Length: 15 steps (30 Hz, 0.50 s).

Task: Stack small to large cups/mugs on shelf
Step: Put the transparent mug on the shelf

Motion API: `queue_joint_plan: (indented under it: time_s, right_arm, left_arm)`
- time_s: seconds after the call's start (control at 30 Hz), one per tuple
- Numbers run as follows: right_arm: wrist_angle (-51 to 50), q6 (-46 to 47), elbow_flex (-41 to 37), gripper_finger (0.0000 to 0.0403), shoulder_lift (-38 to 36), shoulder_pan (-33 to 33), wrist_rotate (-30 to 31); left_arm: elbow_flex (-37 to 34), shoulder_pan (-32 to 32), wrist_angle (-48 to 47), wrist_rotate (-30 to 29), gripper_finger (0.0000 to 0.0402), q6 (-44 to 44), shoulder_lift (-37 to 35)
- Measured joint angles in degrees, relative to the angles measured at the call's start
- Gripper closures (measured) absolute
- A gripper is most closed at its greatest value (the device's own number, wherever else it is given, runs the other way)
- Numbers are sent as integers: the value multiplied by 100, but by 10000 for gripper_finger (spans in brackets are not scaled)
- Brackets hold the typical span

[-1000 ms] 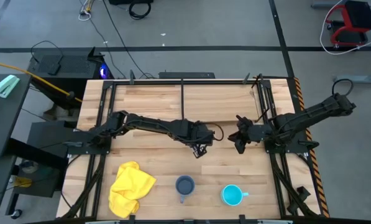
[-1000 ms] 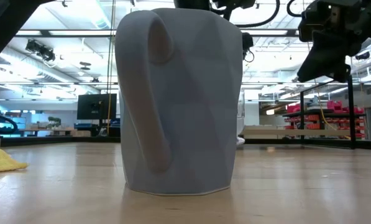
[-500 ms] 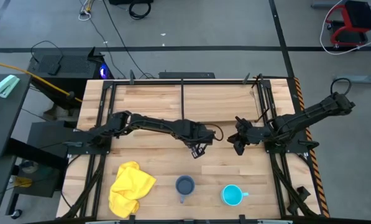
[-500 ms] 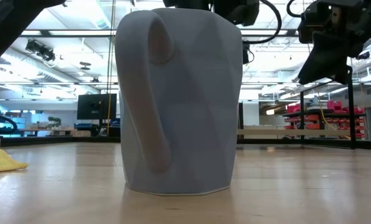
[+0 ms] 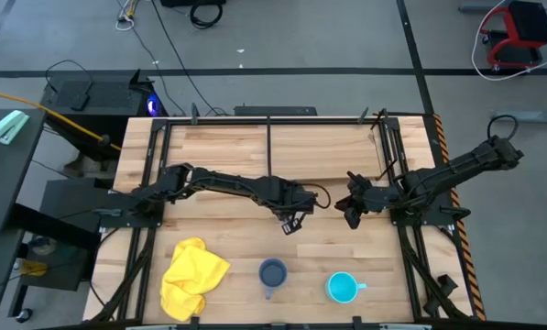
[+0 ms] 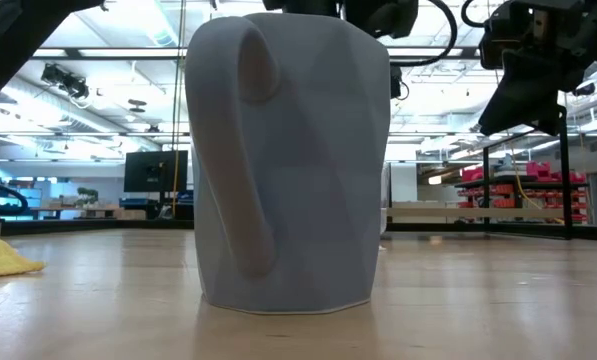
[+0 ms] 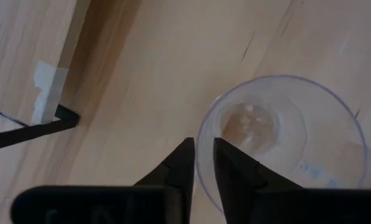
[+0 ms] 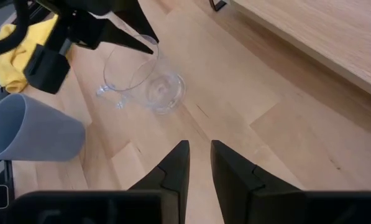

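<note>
The small clear glass cup (image 8: 141, 74) stands mid-table, in front of the light-wood shelf (image 5: 268, 147). My left gripper (image 5: 291, 220) is opening at its rim. My right gripper (image 5: 353, 213) hangs part open and empty just to the right of the cup, clear of the table. The dark grey-blue mug (image 5: 272, 273) and the cyan mug (image 5: 343, 288) stand upright on their bases near the table's near edge. The grey-blue mug fills the low view (image 6: 288, 160) and hides the glass cup there. My left gripper is opening at the glass cup's rim (image 7: 201, 155), one finger (image 7: 235, 174) inside the cup and one outside. The fingers come from above, pointing down. The cup is roughly upright with its mouth up; whether its base rests on the table I cannot tell.
A yellow cloth (image 5: 192, 275) lies at the near left of the table. Black metal uprights (image 5: 154, 174) frame the shelf on both sides, and a black bracket (image 7: 30, 130) sits at the shelf's foot. Bare tabletop lies between the glass cup and the two mugs.
My left gripper has moved slightly down with the glass cup. In the low view the cup, which showed beside the grey-blue mug, has gone behind it.
</note>
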Motion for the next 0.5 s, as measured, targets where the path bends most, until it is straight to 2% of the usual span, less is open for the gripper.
queue_joint_plan:
  time_s: [0.23,0.37,0.5]
  right_arm:
    - [12,-182,0,329,0,0,0]
    - [247,-320,0,329,0,-2,-1]
    - [776,-544,0,329,0,-30,-2]
  left_arm:
    - [2,-2,-39,-4,303,146,-80]
    - [3,-4,-458,-53,295,149,-180]
    - [2,-15,-1315,-420,296,119,-378]
